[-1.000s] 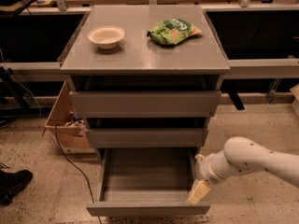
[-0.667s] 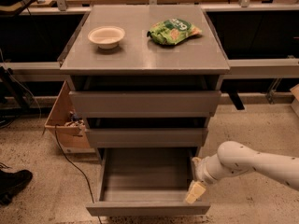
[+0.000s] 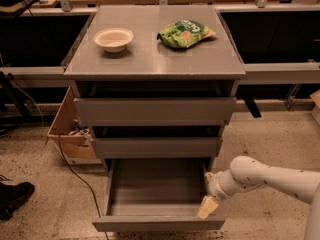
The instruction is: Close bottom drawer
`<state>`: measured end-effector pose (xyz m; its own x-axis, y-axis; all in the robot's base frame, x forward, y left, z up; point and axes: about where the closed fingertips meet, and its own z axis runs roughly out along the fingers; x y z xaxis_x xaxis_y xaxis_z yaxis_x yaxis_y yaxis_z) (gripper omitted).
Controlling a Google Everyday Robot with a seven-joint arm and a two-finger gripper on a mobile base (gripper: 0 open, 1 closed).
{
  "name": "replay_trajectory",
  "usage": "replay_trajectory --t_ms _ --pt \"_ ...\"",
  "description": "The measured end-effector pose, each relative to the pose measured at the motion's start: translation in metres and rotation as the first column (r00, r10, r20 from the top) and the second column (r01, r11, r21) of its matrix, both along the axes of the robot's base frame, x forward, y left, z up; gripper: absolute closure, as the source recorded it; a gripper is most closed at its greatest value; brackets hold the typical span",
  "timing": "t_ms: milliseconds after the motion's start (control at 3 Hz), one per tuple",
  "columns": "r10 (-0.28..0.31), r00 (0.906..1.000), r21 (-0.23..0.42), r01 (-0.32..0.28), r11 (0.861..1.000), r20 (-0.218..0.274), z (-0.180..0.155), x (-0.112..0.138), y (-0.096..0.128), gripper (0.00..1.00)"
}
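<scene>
The grey, flat-topped metal cabinet (image 3: 150, 66) has a smooth matte finish and three handle-less, flat-fronted drawers. The bottom drawer (image 3: 155, 191) is the lowest unit. It stands pulled well out, exposing a shallow rectangular grey box tray with a bare floor. Its narrow front panel lies near the lower edge of the view.

The mid-sized grey drawer (image 3: 156, 147) and the taller grey top drawer (image 3: 155, 111) sit above it, each pushed in further.

The gripper (image 3: 207, 208) has a cream-coloured, wedge-shaped tip and sits at the right front corner of the bottom drawer, above the top edge of the front panel. The gripper is open. The smooth, rounded white arm (image 3: 265, 176) enters from the right.

On the cabinet top rest a round white bowl (image 3: 113, 38) at left and a crinkled green snack bag (image 3: 185, 33) at right, well apart. The print on the bag is not legible.

An open brown box (image 3: 67, 134) stands on the speckled floor (image 3: 45, 194) to the left of the cabinet.
</scene>
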<state>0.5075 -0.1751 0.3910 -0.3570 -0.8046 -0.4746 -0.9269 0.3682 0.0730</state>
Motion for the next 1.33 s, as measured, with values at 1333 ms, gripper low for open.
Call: replay_trajectory --t_ms 1333 --pt "-0.119 0.9896 0.070 0.125 0.990 -0.081 -0.133 0.012 -0.014 0.00"
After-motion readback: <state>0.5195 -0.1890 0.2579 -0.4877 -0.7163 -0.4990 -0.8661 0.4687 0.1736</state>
